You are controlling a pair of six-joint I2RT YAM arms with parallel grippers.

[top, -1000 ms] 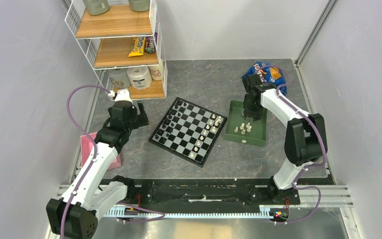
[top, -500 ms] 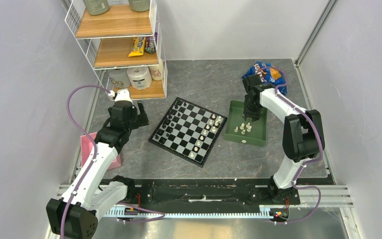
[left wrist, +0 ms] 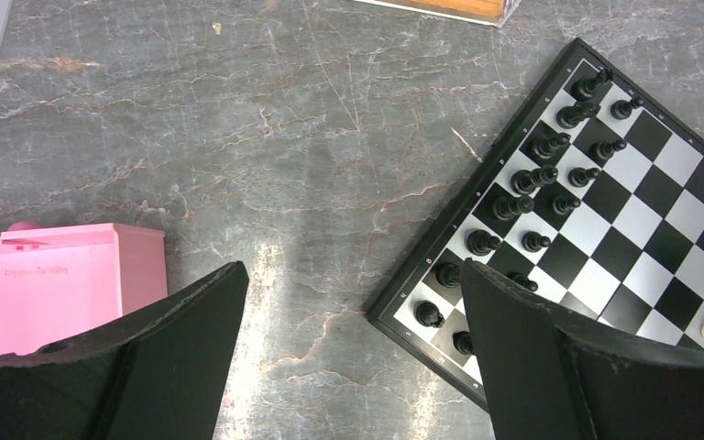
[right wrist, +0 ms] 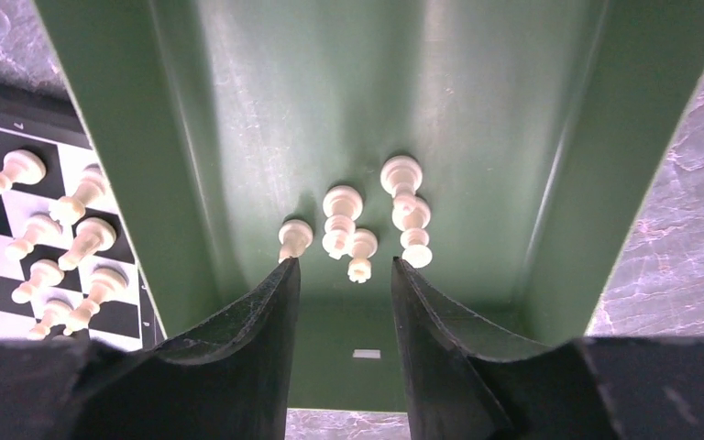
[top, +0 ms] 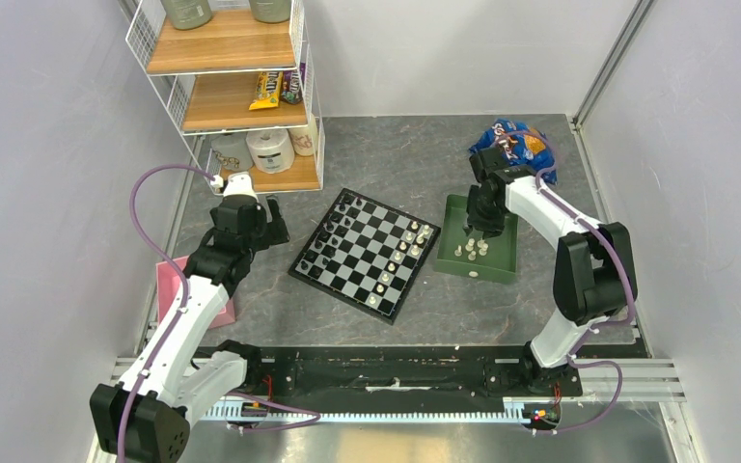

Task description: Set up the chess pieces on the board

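The board (top: 365, 253) lies mid-table, black pieces along its left edge, several cream-white pieces (top: 402, 249) along its right edge. Several more cream-white pieces (top: 471, 248) lie and stand in the green tray (top: 502, 268); they show in the right wrist view (right wrist: 357, 229). My right gripper (right wrist: 344, 266) is open over the tray, its fingertips just short of the cluster, empty. My left gripper (left wrist: 353, 275) is open and empty above bare table, left of the board's corner (left wrist: 385, 312).
A pink box (top: 169, 289) lies at the left by the left arm, seen in the left wrist view (left wrist: 50, 280). A wire shelf rack (top: 232, 87) stands at the back left. A blue snack bag (top: 516, 143) lies behind the tray.
My right gripper has shifted slightly left over the tray. The left arm has not moved.
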